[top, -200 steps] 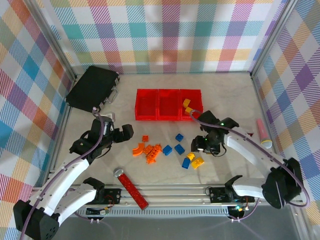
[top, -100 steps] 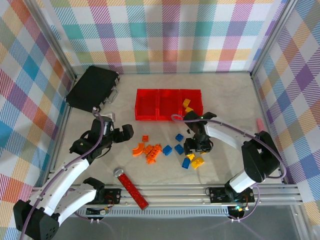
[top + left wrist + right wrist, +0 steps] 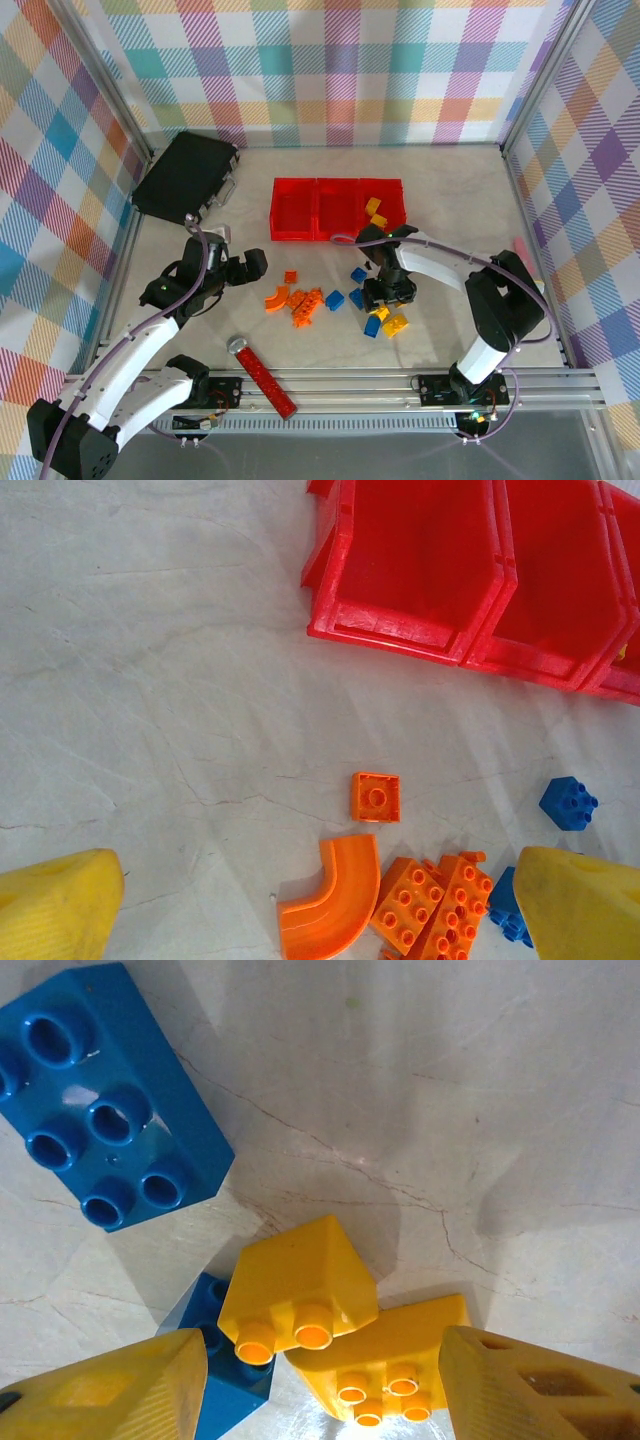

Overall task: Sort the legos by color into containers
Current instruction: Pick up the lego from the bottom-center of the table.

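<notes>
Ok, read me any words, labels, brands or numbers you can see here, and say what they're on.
None readable.
Studs on the yellow bricks and the blue brick in the right wrist view show no legible lettering.
The red bins, the black case and the red studded bar carry no label that can be made out.

Bright, even light falls from above. The yellow brick (image 3: 295,1280) throws a soft grey shadow on the table (image 3: 420,1110). The blue brick (image 3: 110,1095) has small white shiny spots. The near yellow fingers (image 3: 55,905) look a bit blurry.
</notes>
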Controlling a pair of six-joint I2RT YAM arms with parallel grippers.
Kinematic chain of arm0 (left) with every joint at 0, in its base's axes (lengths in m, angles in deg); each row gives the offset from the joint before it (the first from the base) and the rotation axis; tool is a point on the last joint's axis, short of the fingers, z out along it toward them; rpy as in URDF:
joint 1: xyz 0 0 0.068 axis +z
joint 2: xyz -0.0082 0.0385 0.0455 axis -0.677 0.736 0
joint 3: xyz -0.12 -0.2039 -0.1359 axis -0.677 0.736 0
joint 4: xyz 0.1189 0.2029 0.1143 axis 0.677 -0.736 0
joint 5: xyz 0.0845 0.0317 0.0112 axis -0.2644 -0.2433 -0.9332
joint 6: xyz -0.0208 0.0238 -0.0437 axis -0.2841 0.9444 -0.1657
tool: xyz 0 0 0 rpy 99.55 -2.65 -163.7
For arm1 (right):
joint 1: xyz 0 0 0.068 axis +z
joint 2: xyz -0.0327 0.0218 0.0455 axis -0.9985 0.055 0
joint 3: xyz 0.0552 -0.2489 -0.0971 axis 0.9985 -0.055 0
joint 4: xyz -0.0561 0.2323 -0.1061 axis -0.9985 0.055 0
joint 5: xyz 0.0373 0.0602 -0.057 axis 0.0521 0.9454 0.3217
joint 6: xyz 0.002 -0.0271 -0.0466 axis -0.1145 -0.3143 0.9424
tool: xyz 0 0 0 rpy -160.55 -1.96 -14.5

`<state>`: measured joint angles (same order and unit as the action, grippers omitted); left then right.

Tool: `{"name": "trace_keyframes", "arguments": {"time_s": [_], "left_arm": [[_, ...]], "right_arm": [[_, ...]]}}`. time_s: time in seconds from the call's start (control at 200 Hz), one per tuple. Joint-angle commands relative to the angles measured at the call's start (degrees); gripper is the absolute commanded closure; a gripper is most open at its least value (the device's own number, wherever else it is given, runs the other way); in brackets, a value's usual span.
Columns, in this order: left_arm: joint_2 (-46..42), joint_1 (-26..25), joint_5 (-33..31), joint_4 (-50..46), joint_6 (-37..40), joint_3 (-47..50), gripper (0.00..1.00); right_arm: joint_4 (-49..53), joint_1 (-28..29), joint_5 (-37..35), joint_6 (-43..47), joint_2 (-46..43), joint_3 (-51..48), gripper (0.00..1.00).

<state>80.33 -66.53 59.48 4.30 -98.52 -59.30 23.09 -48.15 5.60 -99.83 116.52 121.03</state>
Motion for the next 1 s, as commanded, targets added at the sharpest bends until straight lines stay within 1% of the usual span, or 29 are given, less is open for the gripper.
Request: {"name": "trace_keyframes", "arguments": {"time_s": [0.0,0.315,0.56,0.67,0.82,0.995], "left_arm": [[0.1,-0.7,-0.5,-0.6,-0.5,-0.3,0.0],[0.0,-0.7,-0.8,-0.8,-0.6,-0.4,0.0],[0.0,-0.7,-1.1,-0.8,-0.5,-0.4,0.0],[0.0,-0.7,-1.1,-0.8,-0.5,-0.4,0.0],[0.0,-0.7,-1.2,-1.3,-0.5,-0.6,0.0],[-0.2,-0.6,-1.5,-1.4,-0.6,-0.4,0.0]], "right_arm": [[-0.2,0.9,-0.2,1.5,1.4,0.9,0.37],[-1.7,1.4,-1.3,1.8,3.8,-0.3,0.39],[-2.6,1.4,-2.7,2.0,5.5,-0.9,0.44],[-2.5,1.4,-3.6,1.9,5.4,-0.9,0.48],[-2.8,1.4,-5.0,1.4,4.6,-1.3,0.58],[-1.8,1.4,-6.1,1.2,3.9,-0.7,0.66]]}}
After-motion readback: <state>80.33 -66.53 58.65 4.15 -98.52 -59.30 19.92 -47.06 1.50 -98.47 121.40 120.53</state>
